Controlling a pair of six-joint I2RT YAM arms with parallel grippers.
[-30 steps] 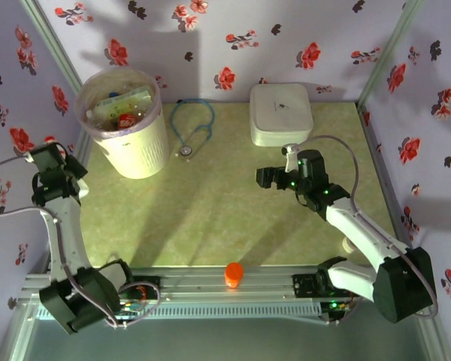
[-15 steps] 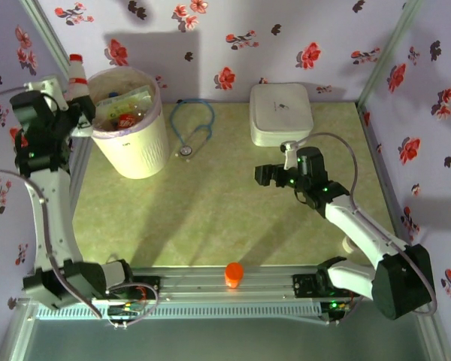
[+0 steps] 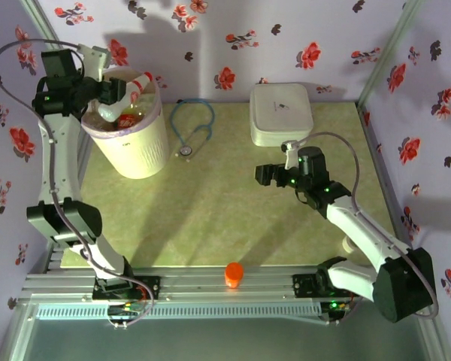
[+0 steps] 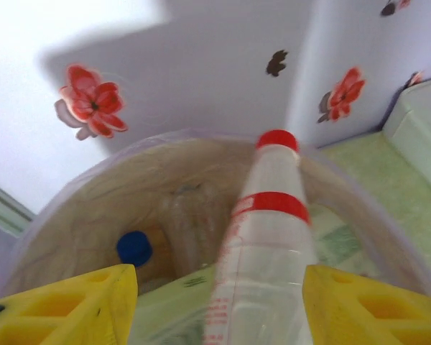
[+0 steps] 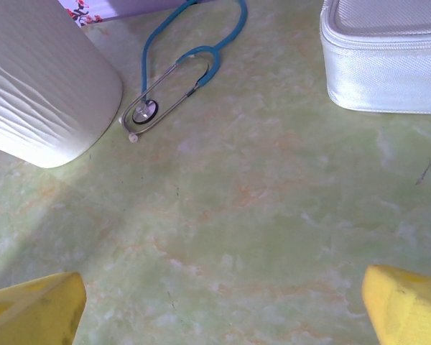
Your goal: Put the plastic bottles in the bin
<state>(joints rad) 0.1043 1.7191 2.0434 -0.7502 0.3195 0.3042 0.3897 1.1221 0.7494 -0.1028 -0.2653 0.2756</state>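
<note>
Inside the bin (image 3: 144, 147), plastic bottles (image 4: 181, 224).

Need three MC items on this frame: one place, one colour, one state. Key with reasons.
1. Where is the bottle held by the left gripper?
A) above the bin
B) lying on the table
C) lying on the white box

2. What colour is its cap?
A) white
B) red
C) blue

3. What state is the right gripper in?
A) shut on a bottle
B) open, empty
C) shut, empty

Key:
1 A: the left wrist view looks past the bottle into the bin's opening.
2 B: the cap at the bottle's top is red.
3 B: its yellow fingers stand wide apart with nothing between.
</note>
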